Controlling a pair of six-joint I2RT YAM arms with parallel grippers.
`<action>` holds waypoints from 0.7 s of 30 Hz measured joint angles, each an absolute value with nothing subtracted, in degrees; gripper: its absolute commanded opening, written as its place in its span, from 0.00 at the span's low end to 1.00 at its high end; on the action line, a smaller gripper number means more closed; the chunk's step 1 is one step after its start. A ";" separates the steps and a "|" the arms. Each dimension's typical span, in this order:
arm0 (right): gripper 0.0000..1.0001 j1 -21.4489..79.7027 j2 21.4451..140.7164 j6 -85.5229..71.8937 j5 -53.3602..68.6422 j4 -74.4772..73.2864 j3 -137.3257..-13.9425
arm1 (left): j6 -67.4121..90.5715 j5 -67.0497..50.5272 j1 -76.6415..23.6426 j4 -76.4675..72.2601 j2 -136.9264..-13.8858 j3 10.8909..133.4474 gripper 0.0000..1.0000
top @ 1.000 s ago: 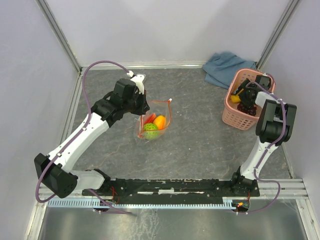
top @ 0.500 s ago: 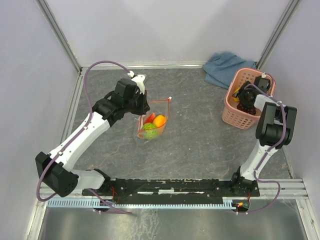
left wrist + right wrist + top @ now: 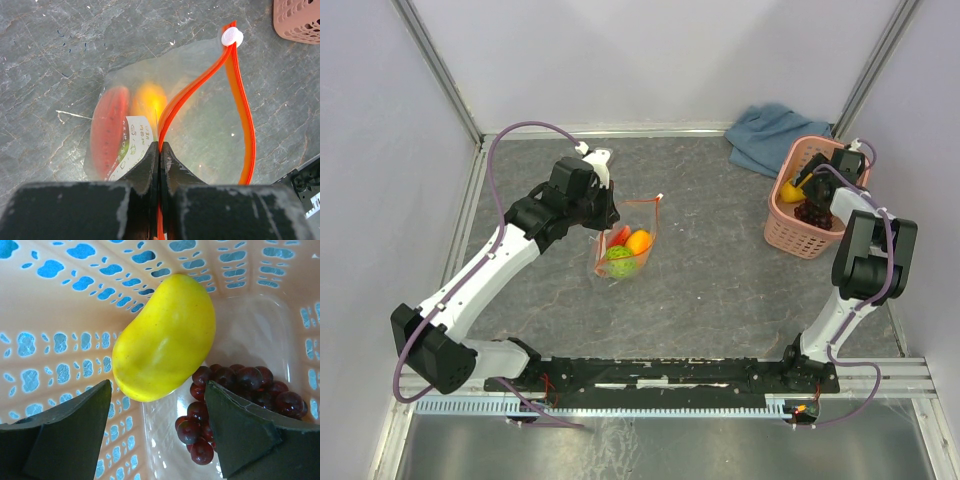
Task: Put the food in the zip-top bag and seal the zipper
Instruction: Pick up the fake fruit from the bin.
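The left gripper (image 3: 160, 150) is seen clenched on the zipper (image 3: 200, 77), w/ the red-orange strip pinched btwn its fingers partway along one side of the mouth. The zip-top bag (image 3: 210, 125) is held up by that side, while its lower part is rested on the bench (image 3: 50, 50). The mouth is gaped open: the two sides of the strip are spread apart and are joined again at the white end piece (image 3: 232, 36). Thru the clear plastic a watermelon wedge (image 3: 110, 130) and an orange fruit (image 3: 147, 100) are seen side by side, w/ a printed label (image 3: 131, 142) in front of them. In the top view the bag is found at ctr-left of the bench, well apart from the pink basket (image 3: 790, 235).

The right gripper (image 3: 157, 390) is released, jaws wide, nothing gripped. It is lowered into the basket at the far right. The yellow fruit (image 3: 165, 337) is leaned against the basket's lattice wall, just beyond the fingertips. The grapes (image 3: 235, 385) are lain on the basket floor just beside it; whether the two touch cannot be told. A blue-grey cloth (image 3: 765, 135) is bunched just beside the basket, toward the far corner.
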State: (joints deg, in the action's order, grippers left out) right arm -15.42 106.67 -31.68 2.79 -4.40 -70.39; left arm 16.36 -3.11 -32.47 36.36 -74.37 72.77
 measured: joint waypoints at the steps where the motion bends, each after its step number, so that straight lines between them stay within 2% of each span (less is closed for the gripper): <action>1: 0.85 -15.42 106.72 -31.75 2.44 -4.38 -70.41 | 16.36 -3.11 -32.49 36.36 -74.37 72.77 0.03; 21: 0.89 -15.42 114.48 -39.64 3.38 6.74 -70.91 | 16.36 -3.11 -32.49 36.34 -74.81 72.77 0.03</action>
State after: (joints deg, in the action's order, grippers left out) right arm -15.42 114.48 -39.64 3.38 6.74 -70.91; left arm 16.36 -3.11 -32.49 36.34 -74.81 72.77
